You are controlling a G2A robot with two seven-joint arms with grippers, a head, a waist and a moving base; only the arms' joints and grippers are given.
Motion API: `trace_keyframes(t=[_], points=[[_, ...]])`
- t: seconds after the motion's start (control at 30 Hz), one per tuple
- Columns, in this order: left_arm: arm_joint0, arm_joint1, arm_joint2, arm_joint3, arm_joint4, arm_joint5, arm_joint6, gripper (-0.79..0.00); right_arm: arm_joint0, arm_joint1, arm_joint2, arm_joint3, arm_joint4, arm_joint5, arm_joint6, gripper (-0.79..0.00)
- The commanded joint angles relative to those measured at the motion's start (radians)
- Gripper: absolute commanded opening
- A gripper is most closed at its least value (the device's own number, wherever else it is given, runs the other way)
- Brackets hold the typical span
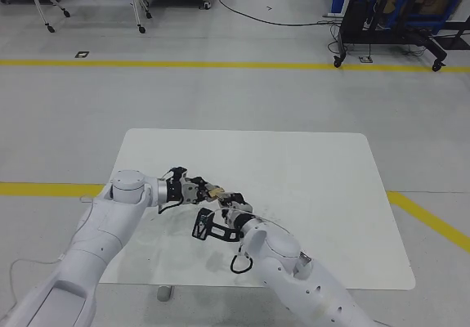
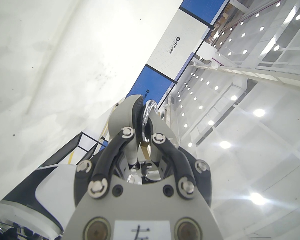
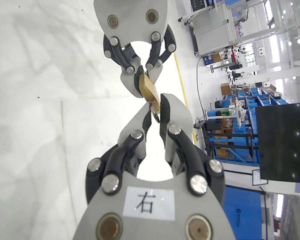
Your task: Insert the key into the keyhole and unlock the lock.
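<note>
My left gripper (image 3: 140, 82) is clamped tight on the upper end of the brass padlock (image 3: 148, 90), with the silver shackle (image 2: 148, 112) pinched between its fingers. My right gripper (image 3: 153, 119) faces it tip to tip, jaws slightly open around the small key (image 3: 155, 114). The key touches the padlock's lower end; I cannot tell how deep it sits. Both hang above the table (image 1: 324, 172), about midway from front to back, left of centre.

Key (image 3: 155, 114) against lock (image 3: 147, 90), above table (image 1: 324, 163)
</note>
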Motion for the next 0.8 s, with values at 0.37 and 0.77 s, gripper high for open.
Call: trace_keyframes(t=[0.37,0.77], points=[[0.009,0.002,-0.028,-0.018,-0.021,-0.056,0.023,-0.785,-0.197,0.062,0.265,-0.138,0.300,-0.183,-0.390,-0.600],[0.081,0.022,-0.113,-0.123,-0.054,-0.297,-0.002,-0.785,-0.054,0.075,0.362,0.104,0.936,-0.588,-0.377,-0.785]])
